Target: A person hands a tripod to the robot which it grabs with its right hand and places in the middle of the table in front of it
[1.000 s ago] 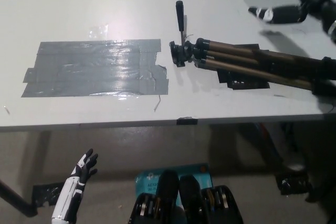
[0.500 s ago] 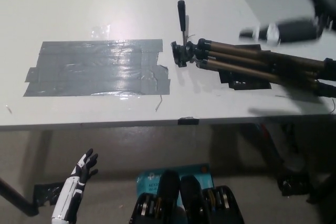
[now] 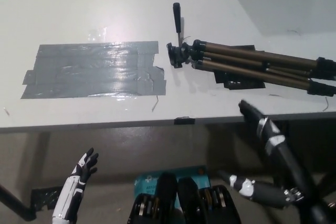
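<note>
Tripod (image 3: 231,59) lies flat on surface (image 3: 105,3), right of centre, head beside grey tape patch (image 3: 94,69). Right hand (image 3: 273,139) at lower right below surface edge, fingers spread, empty. Left hand (image 3: 79,179) idle at lower left, fingers apart. Risk: a rising hand could clip the legs and skid the tripod rightward.

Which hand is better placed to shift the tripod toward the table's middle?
Right. The black right hand is open by the table edge nearest the tripod; the white left hand hangs low at far left, well below the table.
</note>
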Available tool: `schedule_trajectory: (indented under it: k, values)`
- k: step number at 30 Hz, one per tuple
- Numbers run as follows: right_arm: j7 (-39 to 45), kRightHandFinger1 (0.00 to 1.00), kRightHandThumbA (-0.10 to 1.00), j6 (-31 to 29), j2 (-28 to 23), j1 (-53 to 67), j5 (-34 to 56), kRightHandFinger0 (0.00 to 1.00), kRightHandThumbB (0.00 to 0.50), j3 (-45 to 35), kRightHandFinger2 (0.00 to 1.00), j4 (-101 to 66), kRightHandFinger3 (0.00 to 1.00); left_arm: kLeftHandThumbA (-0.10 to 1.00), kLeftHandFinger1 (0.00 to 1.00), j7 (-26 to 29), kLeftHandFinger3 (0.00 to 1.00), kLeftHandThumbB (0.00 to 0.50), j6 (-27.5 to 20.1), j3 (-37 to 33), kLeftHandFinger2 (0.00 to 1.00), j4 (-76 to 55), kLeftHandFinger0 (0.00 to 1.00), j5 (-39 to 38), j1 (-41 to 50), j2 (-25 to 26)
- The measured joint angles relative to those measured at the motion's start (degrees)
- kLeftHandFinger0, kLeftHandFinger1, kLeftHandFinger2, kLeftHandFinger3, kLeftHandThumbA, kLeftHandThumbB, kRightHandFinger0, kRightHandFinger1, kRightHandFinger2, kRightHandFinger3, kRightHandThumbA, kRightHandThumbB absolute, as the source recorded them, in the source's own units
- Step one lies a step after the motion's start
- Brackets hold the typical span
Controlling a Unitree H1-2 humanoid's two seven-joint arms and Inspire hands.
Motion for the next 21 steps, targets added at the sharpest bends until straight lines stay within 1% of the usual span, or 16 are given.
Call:
schedule_trajectory:
  k: [1, 4, 6, 7, 9, 10, 11, 13, 14, 17, 21]
  values:
    - [-0.6, 1.0, 0.83, -0.9, 1.1, 0.8, 0.0, 1.0, 0.165, -0.1, 1.0, 2.4, 1.0, 1.0, 1.0, 0.0, 1.0, 0.282, 0.0, 0.0, 1.0, 0.0, 1.0, 0.0, 0.0, 0.0]
    - [-2.1, 1.0, 0.78, -3.4, 3.2, 1.8, 0.1, 1.0, 0.104, -0.5, 1.0, 8.4, 1.0, 1.0, 1.0, -0.2, 1.0, 0.284, -0.1, -0.2, 1.0, 0.0, 1.0, 0.0, 0.4, 0.0]
    - [-3.0, 1.0, 0.75, -4.8, 3.8, 1.8, 0.1, 1.0, 0.104, -0.7, 1.0, 12.2, 1.0, 1.0, 1.0, -0.3, 1.0, 0.288, -0.1, -0.3, 1.0, 0.0, 1.0, 0.0, 0.7, 0.0]
    - [-3.4, 1.0, 0.76, -5.7, 4.0, 1.7, 0.1, 1.0, 0.115, -0.8, 1.0, 14.3, 1.0, 1.0, 1.0, -0.3, 1.0, 0.295, -0.1, -0.4, 1.0, 0.0, 0.99, 0.0, 0.9, 0.0]
    - [-4.6, 1.0, 0.8, -7.6, 4.3, 1.4, 0.0, 1.0, 0.141, -1.2, 1.0, 19.8, 1.0, 1.0, 1.0, -0.4, 1.0, 0.292, -0.2, -0.5, 1.0, 0.2, 1.0, 0.0, 1.0, 0.0]
    - [-5.2, 1.0, 0.8, -8.5, 4.3, 1.1, 0.0, 1.0, 0.133, -1.4, 1.0, 21.9, 1.0, 1.0, 1.0, -0.4, 1.0, 0.288, -0.3, -0.5, 1.0, 0.3, 1.0, 0.0, 1.0, 0.0]
    - [-5.7, 1.0, 0.8, -9.1, 4.2, 0.9, 0.0, 1.0, 0.137, -1.6, 1.0, 23.5, 1.0, 1.0, 1.0, -0.5, 1.0, 0.294, -0.5, -0.5, 1.0, 0.4, 1.0, 0.0, 1.0, 0.0]
    - [-6.6, 1.0, 0.8, -9.9, 4.0, 0.4, 0.0, 1.0, 0.137, -2.1, 1.0, 26.0, 1.0, 1.0, 1.0, -0.6, 1.0, 0.29, -0.7, -0.5, 1.0, 0.4, 1.0, 0.0, 1.0, 0.0]
    - [-6.8, 1.0, 0.8, -10.3, 3.7, 0.1, 0.0, 1.0, 0.138, -2.3, 1.0, 26.7, 1.0, 1.0, 1.0, -0.6, 1.0, 0.289, -0.8, -0.6, 1.0, 0.4, 1.0, 0.0, 1.0, 0.0]
    - [-7.6, 1.0, 0.77, -11.0, 3.0, -0.6, 0.0, 1.0, 0.119, -2.5, 1.0, 27.7, 1.0, 1.0, 1.0, -0.6, 1.0, 0.288, -0.9, -0.5, 1.0, 0.4, 1.0, 0.0, 1.0, 0.0]
    - [-8.2, 1.0, 0.76, -11.5, 2.7, -1.1, 0.0, 1.0, 0.116, -2.5, 1.0, 28.5, 1.0, 1.0, 1.0, -0.6, 1.0, 0.285, -0.9, -0.5, 1.0, 0.3, 0.99, 0.0, 1.0, 0.0]
